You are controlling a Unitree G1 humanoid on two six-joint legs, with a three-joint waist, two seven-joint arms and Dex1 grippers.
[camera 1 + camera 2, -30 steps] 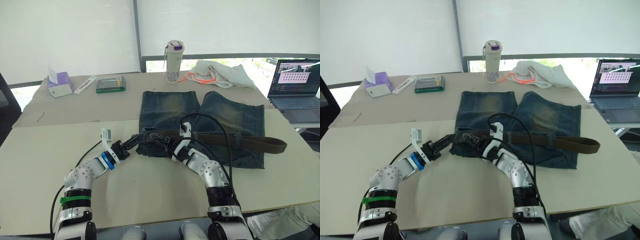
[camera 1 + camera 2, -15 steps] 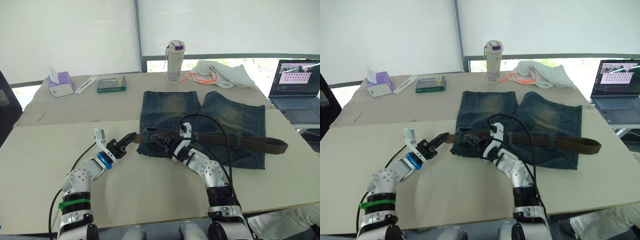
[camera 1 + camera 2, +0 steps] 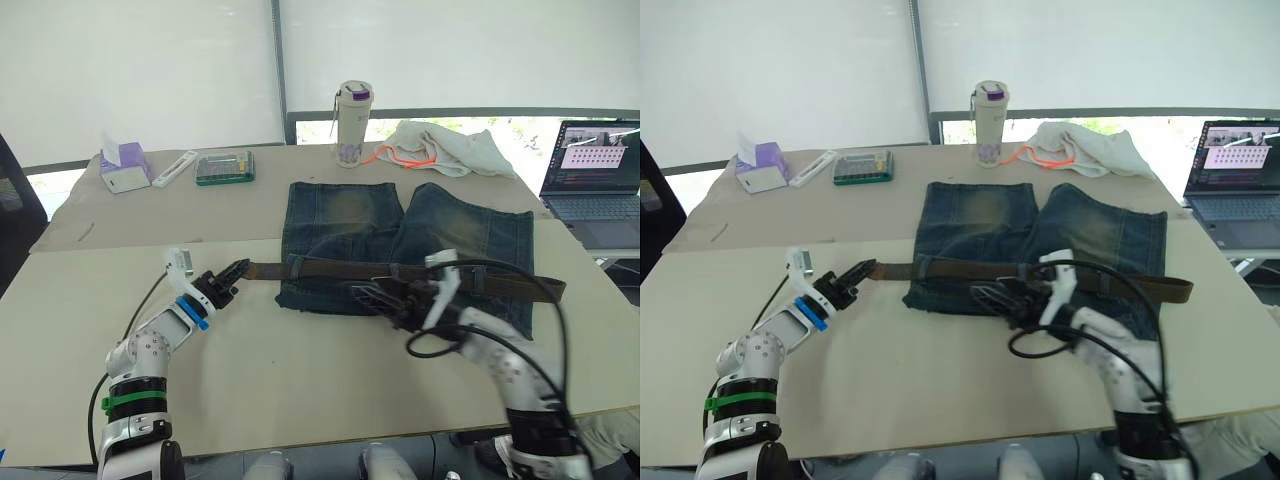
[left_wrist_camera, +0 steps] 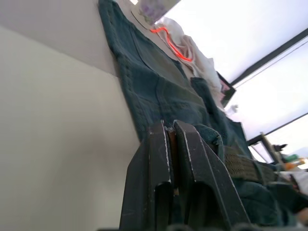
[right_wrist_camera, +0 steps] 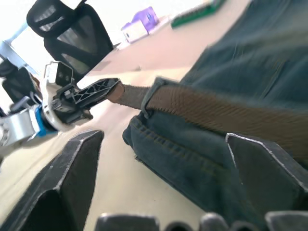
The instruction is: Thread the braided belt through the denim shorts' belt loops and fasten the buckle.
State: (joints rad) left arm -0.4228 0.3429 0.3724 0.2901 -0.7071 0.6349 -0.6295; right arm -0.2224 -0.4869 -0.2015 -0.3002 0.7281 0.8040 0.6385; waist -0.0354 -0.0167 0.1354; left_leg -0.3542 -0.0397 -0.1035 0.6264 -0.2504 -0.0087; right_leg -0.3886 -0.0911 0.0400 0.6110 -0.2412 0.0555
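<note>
The denim shorts [image 3: 405,240] lie flat mid-table, waistband toward me. The braided belt [image 3: 340,270] runs along the waistband, under a belt loop [image 5: 153,95] near the left edge and on past the right side [image 3: 1175,291]. My left gripper [image 3: 236,270] is shut on the belt's brown tip just left of the shorts; its fingers [image 4: 159,159] press together in the left wrist view. My right gripper [image 3: 372,297] hovers open over the waistband's middle, its fingers [image 5: 79,161] spread wide with nothing between them. The buckle is hidden.
At the back of the table stand a bottle [image 3: 351,123], a white cloth with orange cord [image 3: 440,146], a green box [image 3: 224,167] and a tissue box [image 3: 123,166]. A laptop [image 3: 598,165] sits at the far right. A black chair [image 5: 67,33] is beyond the left side.
My left gripper shut on the belt's tip and drew it left, out past the shorts' edge. My right gripper let go of the belt, opened and moved right.
</note>
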